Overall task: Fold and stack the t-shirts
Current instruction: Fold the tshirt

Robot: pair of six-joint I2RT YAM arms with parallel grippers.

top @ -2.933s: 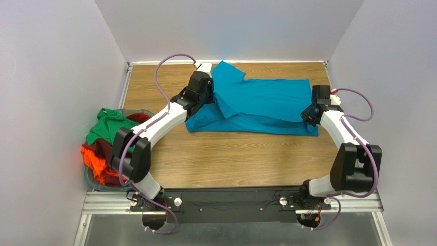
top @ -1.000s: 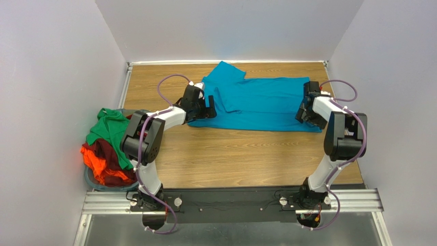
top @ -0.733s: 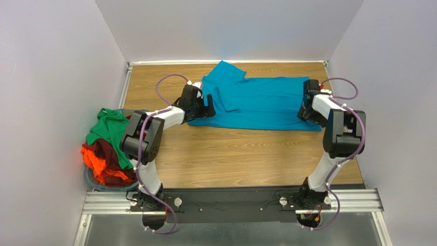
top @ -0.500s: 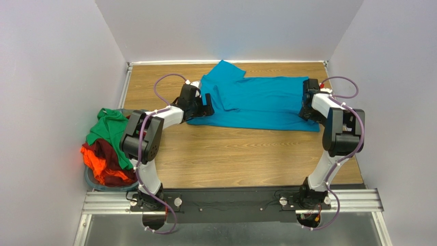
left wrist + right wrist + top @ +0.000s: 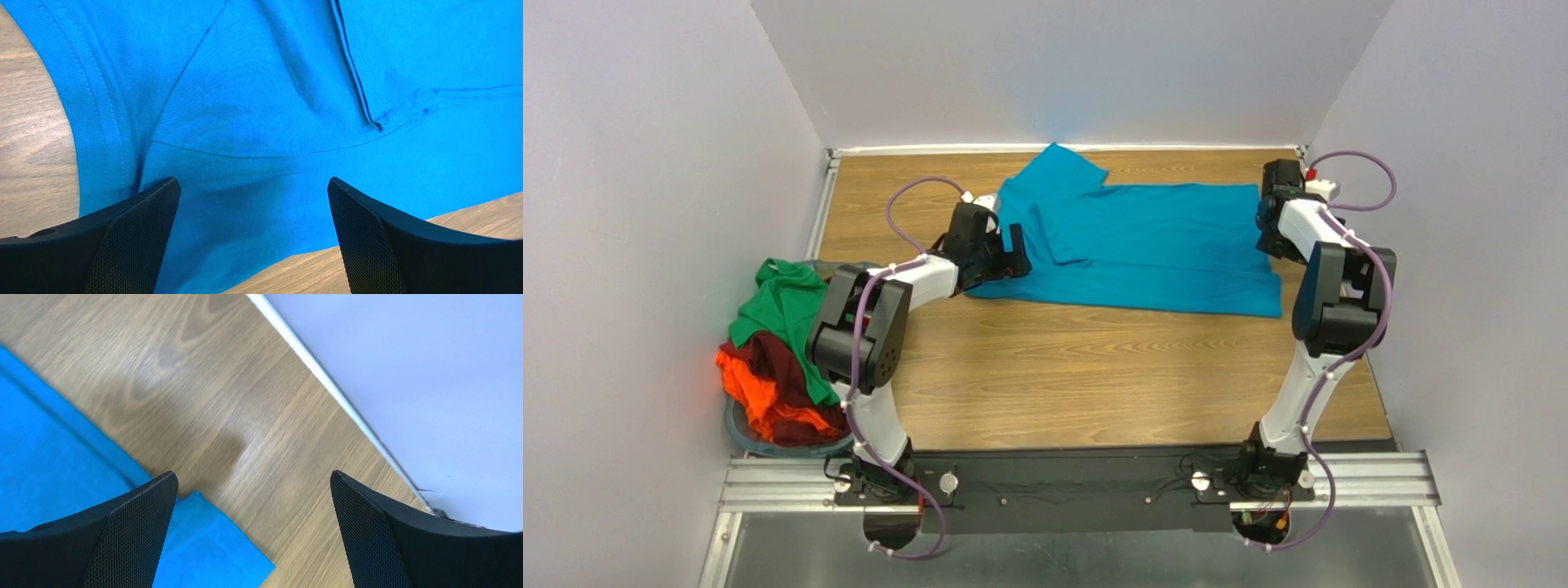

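A teal-blue t-shirt (image 5: 1136,245) lies partly folded across the back of the wooden table (image 5: 1075,368), one sleeve pointing toward the rear wall. My left gripper (image 5: 1011,255) stands open at the shirt's left end. In the left wrist view, its fingers (image 5: 123,239) straddle the shirt's (image 5: 276,92) lower edge without holding it. My right gripper (image 5: 1269,211) hovers open at the shirt's far right corner. In the right wrist view, that corner (image 5: 209,551) lies by the left finger, partly between the jaws. Green (image 5: 781,306), dark red (image 5: 775,361) and orange (image 5: 756,398) t-shirts are heaped at the left.
A grey-blue round basket (image 5: 741,431) at the table's left edge holds the heap, which spills over its rim. Pale walls (image 5: 670,184) close in the table on the left, back and right. The right gripper is close to the right wall (image 5: 417,367).
The teal shirt, lifted at both ends earlier, now lies flat. My right gripper has travelled back along the shirt's right edge to its far corner. The left gripper has edged slightly left. Both stayed open.
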